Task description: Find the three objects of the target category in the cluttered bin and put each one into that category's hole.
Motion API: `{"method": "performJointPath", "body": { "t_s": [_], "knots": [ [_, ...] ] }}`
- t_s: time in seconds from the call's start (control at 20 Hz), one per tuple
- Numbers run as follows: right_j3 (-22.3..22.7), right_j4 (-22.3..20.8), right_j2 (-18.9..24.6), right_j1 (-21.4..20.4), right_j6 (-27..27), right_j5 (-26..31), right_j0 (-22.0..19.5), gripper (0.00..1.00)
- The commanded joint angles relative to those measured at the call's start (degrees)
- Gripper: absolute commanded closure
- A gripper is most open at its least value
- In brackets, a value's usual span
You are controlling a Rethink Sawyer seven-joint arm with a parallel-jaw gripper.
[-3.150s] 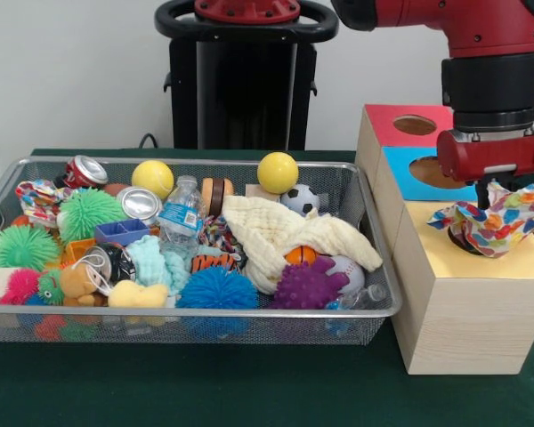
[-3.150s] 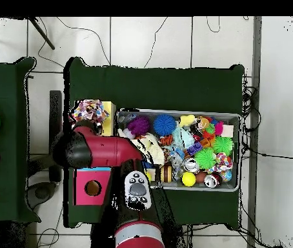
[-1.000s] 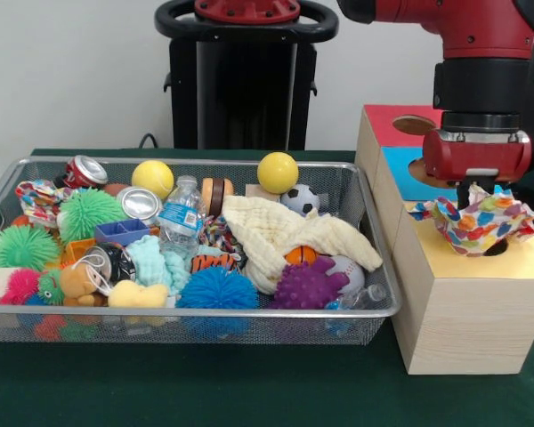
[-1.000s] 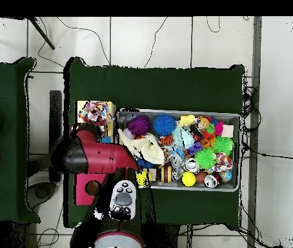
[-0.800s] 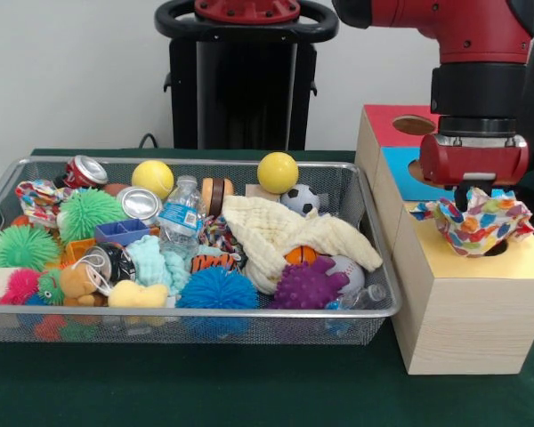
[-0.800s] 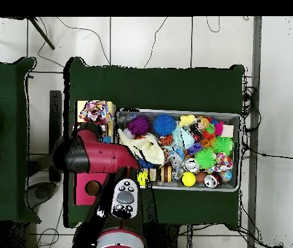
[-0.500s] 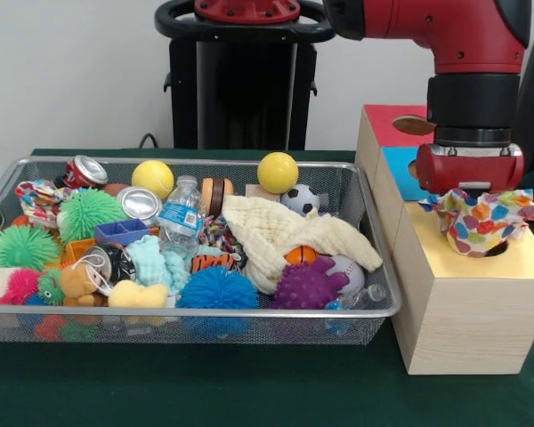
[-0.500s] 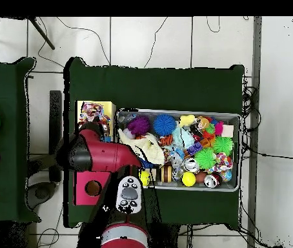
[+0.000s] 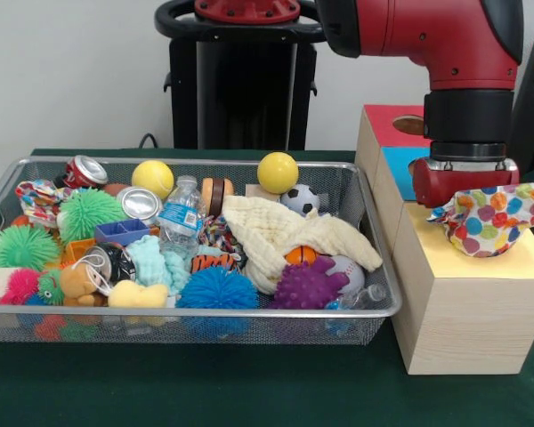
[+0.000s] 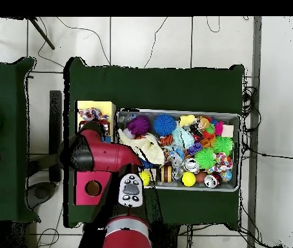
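A cloth with coloured dots (image 9: 491, 218) sits bunched over the hole of the yellow box section (image 9: 454, 258), hiding the hole. My gripper (image 9: 467, 191) hangs directly above the cloth's left edge, its red head touching or just over it. The cloth covers its lower end, so its state does not show. From overhead the same cloth (image 10: 92, 116) lies on the yellow section (image 10: 107, 106), with my arm (image 10: 104, 155) beside it. In the wire bin (image 9: 378, 267) lie a cream cloth (image 9: 280, 233) and another dotted cloth (image 9: 37, 197) at the left end.
The box also has a blue section (image 9: 400, 173) and a red section (image 9: 387, 120) with a round hole (image 9: 409, 124) behind the yellow one. The bin holds spiky balls, cans, a water bottle (image 9: 180, 212), yellow balls and several small toys.
The arm has shifted slightly left and the cloth, which hung spread out above the yellow section, is now gathered into a bundle over the hole.
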Motion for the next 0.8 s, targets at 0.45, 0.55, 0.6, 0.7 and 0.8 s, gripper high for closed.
{"method": "performJointPath", "body": {
  "t_s": [0.45, 0.55, 0.6, 0.7, 0.8],
  "knots": [
    [5.83, 0.19, 7.8, 4.63, 13.44, -0.02, -4.07, 1.0],
    [5.81, 0.49, 7.56, 4.92, 13.46, 0.36, -3.82, 1.0],
    [5.84, 0.54, 7.61, 5.0, 13.49, 0.43, -3.8, 1.0],
    [5.72, 0.89, 7.18, 5.06, 13.5, 0.82, -3.44, 1.0],
    [5.57, 1.43, 6.41, 5.07, 13.55, 1.47, -2.85, 1.0]
  ]
}}
